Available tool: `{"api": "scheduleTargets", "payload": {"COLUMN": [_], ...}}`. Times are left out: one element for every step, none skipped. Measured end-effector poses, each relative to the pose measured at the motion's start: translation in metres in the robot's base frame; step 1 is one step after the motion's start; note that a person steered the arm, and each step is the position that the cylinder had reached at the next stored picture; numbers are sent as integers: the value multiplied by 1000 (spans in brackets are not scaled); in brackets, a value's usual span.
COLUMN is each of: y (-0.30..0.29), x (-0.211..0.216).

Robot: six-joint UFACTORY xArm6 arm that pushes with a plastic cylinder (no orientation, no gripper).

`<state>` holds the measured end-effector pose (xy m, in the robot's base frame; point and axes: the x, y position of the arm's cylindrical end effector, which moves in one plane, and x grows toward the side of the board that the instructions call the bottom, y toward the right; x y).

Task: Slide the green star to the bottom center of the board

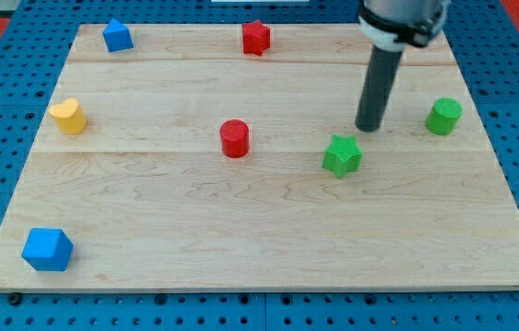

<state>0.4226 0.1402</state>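
Observation:
The green star (342, 155) lies on the wooden board (259, 230), right of the middle. My tip (368, 127) rests on the board just above and to the right of the star, a small gap apart from it. The dark rod rises from there to the view's top right.
A green cylinder (443, 116) stands to the right of my tip. A red cylinder (234, 138) is at the centre, a red star (255, 38) at the top. A blue block (117, 36) is top left, a yellow block (68, 116) at left, a blue cube (47, 249) bottom left.

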Motion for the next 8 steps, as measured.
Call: {"api": "scheduleTargets", "payload": {"y": [-22, -35, -55, -56, -56, -71, -81, -92], "x": [37, 13, -8, 15, 42, 73, 100, 118]}}
